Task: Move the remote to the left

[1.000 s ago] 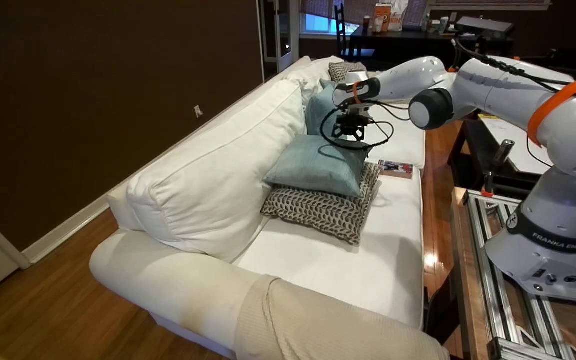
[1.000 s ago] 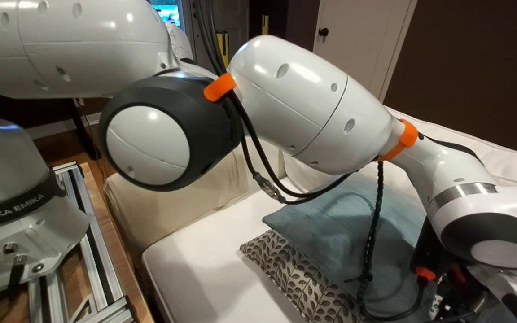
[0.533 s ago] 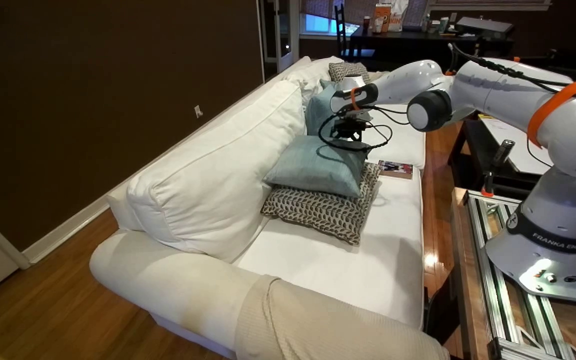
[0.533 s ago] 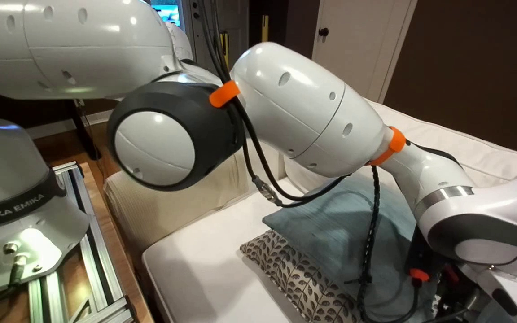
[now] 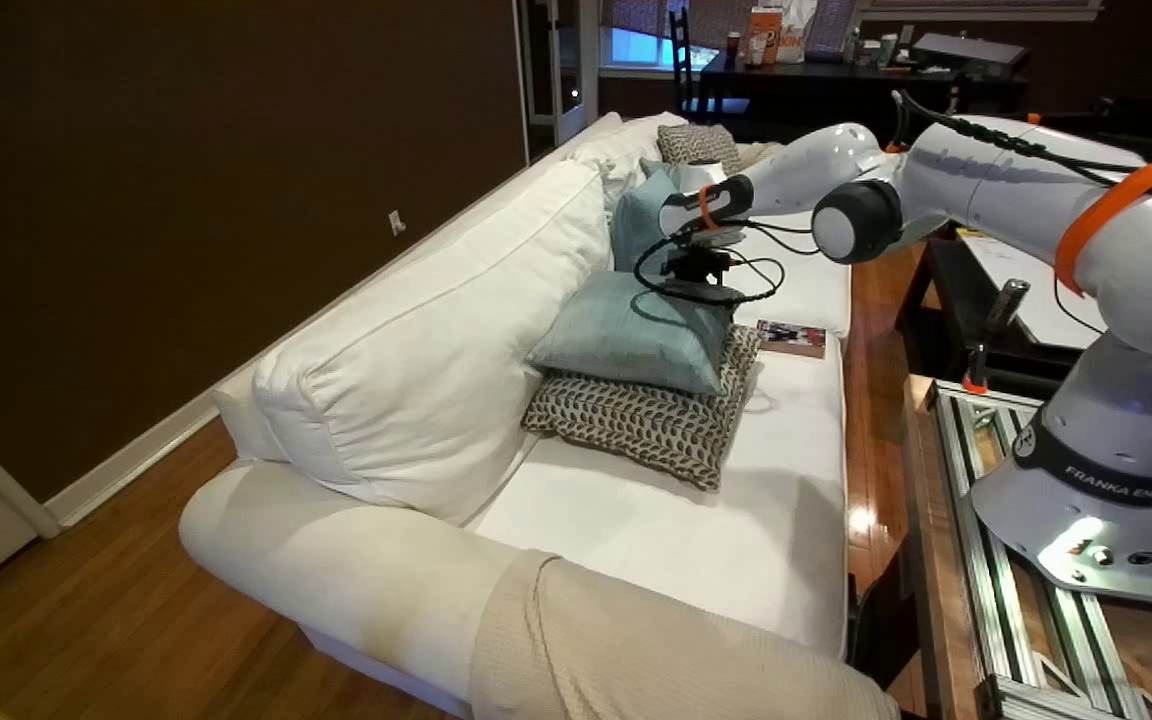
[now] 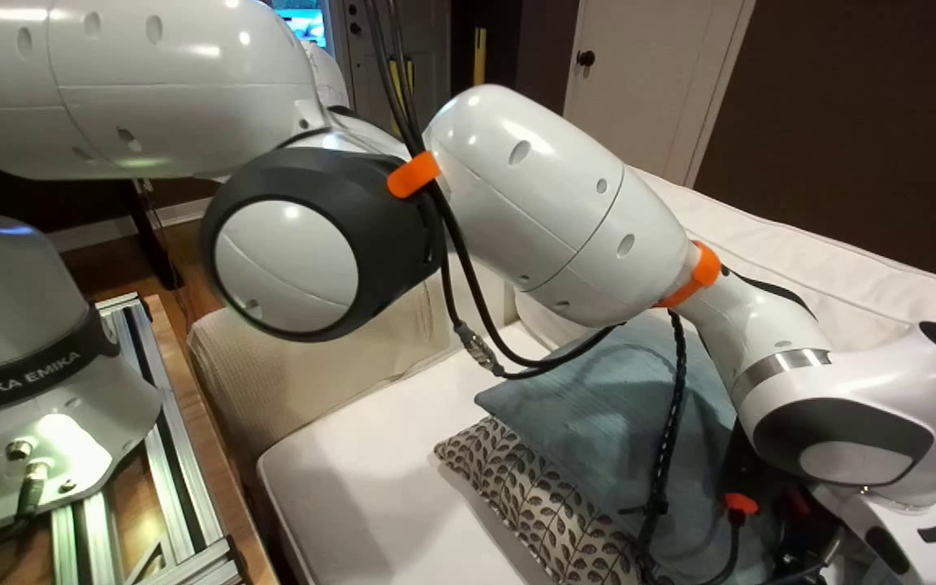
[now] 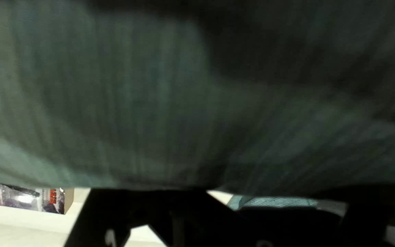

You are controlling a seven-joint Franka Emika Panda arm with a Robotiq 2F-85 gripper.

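End effector (image 5: 698,270) sits lower than a second ago, close by the front blue pillow (image 5: 636,335); it is spread. At least two blue pillows (image 5: 641,225), two patterned pillows (image 5: 636,425) and one book (image 5: 791,338) show in an exterior view; where the remote is, I cannot tell.
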